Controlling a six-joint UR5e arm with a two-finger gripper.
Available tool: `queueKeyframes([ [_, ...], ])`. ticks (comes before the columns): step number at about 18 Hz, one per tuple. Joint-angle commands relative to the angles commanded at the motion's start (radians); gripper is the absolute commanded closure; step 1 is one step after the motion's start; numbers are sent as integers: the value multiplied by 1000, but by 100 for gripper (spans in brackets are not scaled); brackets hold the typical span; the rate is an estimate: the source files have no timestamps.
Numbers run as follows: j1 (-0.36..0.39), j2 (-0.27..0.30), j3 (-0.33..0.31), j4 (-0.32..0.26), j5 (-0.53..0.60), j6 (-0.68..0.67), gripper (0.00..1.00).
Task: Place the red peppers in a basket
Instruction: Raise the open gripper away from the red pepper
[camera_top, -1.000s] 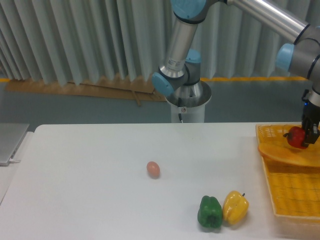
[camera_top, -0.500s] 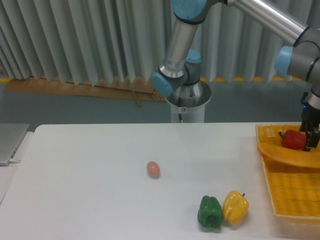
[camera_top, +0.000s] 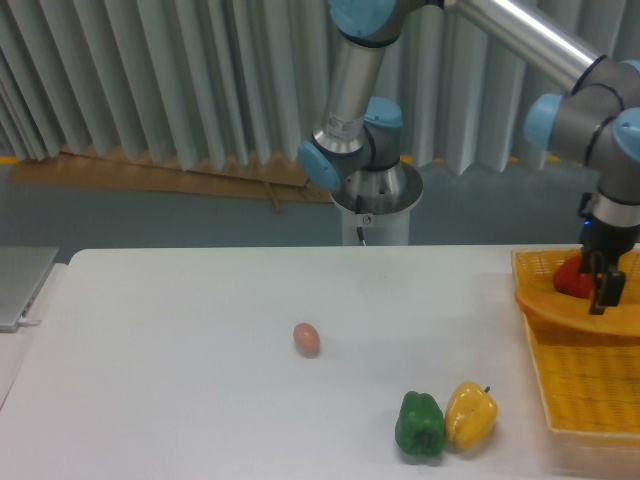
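The fixed camera shows the basket (camera_top: 585, 385) at the right edge of the white worktop (camera_top: 200, 380). The red pepper (camera_top: 571, 277) lies inside the basket's far end, partly hidden behind its curved handle. The gripper (camera_top: 603, 292) hangs just right of the pepper, over the handle; whether its jaws are released or clenched cannot be told. Left of the basket a yellow pepper (camera_top: 471, 415) touches a green pepper (camera_top: 419, 426). Farther left lies a pinkish egg (camera_top: 306, 339)
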Motion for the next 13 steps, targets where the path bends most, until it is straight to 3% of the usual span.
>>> queueKeyframes([
  [13, -141, 57, -11, -14, -28, -156, 0],
])
